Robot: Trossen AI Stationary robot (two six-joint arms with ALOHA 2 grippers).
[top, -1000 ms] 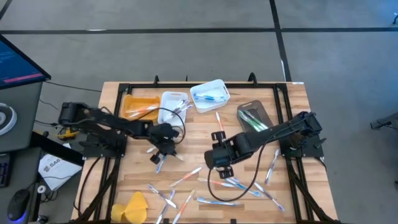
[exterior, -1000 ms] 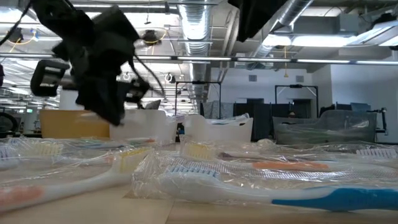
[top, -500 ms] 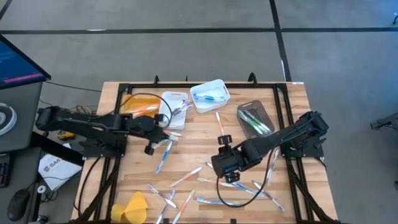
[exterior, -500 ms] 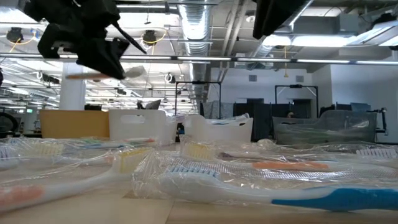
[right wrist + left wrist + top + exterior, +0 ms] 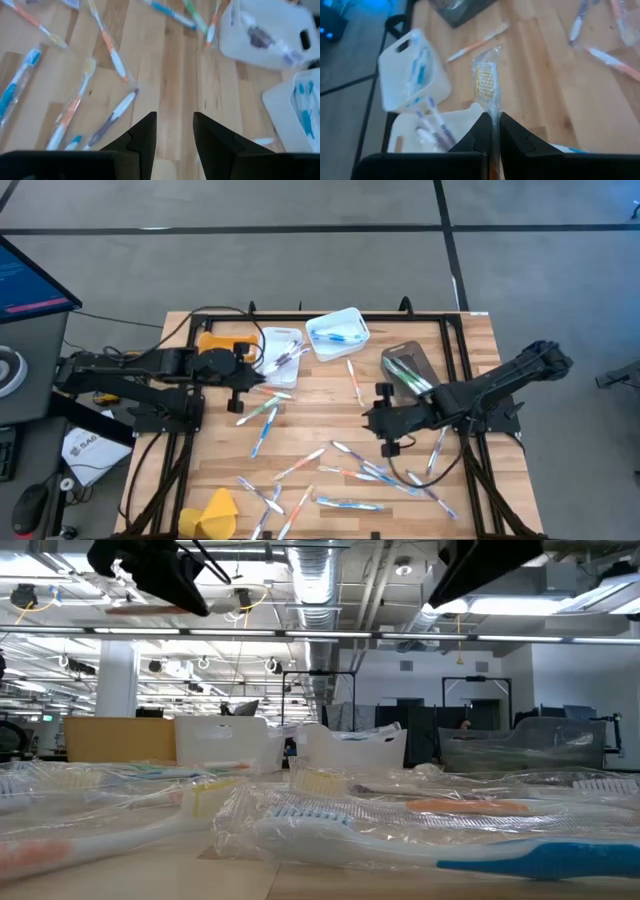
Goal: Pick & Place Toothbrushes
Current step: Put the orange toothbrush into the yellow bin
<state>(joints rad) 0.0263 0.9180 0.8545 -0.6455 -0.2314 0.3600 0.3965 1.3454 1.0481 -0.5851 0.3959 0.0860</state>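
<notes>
At the far left edge of the wooden tabletop [image 5: 320,395], a yellow cloth-like lump [image 5: 215,511] lies near the front corner. Further back, the left end effector [image 5: 243,360] hangs above the orange bin [image 5: 208,340], beside the white bin [image 5: 270,340]. Its fingers [image 5: 517,135] are clenched on a wrapped toothbrush [image 5: 486,82] with yellowish bristles, which points forward out of the grip. In the low view this end effector [image 5: 160,570] sits high above the tabletop with the thin handle showing under it.

The white bin holds a few toothbrushes, and the tilted white bin [image 5: 337,332] just to its right holds blue-handled ones. On the bare wood in front of the bins lie loose toothbrushes [image 5: 260,415], and many more are scattered [image 5: 345,475] across the middle and front.

Right of centre, the right end effector [image 5: 388,422] hovers over the wood, near the dark bin [image 5: 408,370] that holds green-handled brushes. Its fingers [image 5: 142,137] stand apart, released, with nothing between them; several wrapped toothbrushes [image 5: 115,55] lie on the wood ahead of them
</notes>
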